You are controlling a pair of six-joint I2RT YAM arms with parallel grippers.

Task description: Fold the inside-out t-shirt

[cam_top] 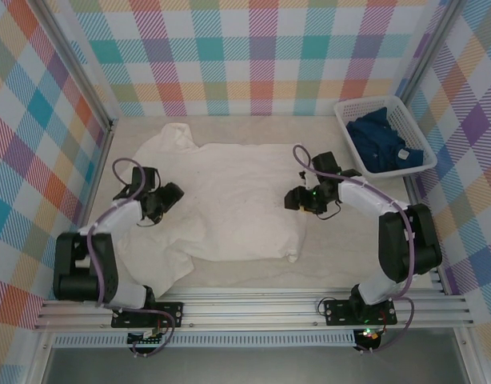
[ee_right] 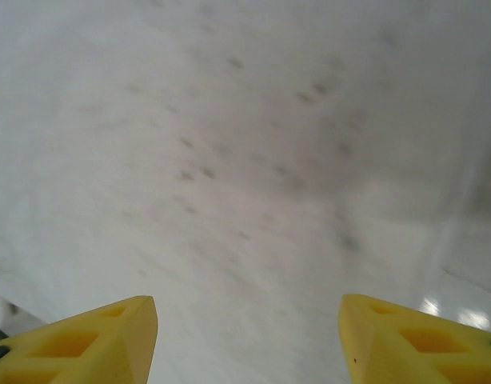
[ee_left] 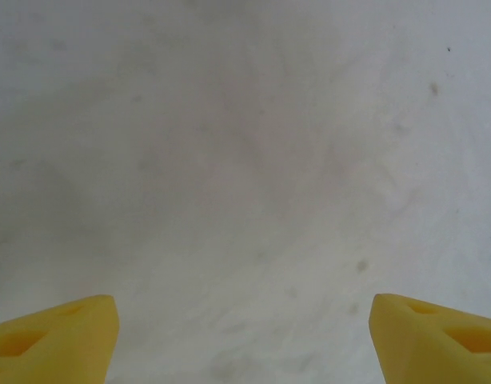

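**Two open grippers low over a spread white shirt**

Much of the left side of the inside-out t-shirt [cam_top: 237, 200] is covered by the left arm in the top view, and the cloth near that arm's base is seen only as a rumpled fold. No tag can be made out. In both wrist views the fabric is blurred to a pale grey field with a few dark specks, and the yellow fingertips [ee_left: 61, 336] are cut off by the lower frame edge. Whether either gripper touches the cloth cannot be told.

The shirt is laid flat across the middle of the table [cam_top: 341, 248], one sleeve reaching toward the far left corner. Its left side lies close to the plaid side wall [cam_top: 37, 144]. A strip of bare table is left along the near rail [cam_top: 253, 312], and a wider bare area is left on the right, between the shirt and the white basket [cam_top: 365, 100] holding a dark blue garment [cam_top: 381, 144] in the far right corner.

The left gripper [cam_top: 167, 198] is seen over the shirt's left part, pointed inward, its jaws spread wide with nothing between them. The right gripper [cam_top: 293, 198] is seen at the shirt's right edge, also pointed inward, its jaws likewise parted and nothing held.
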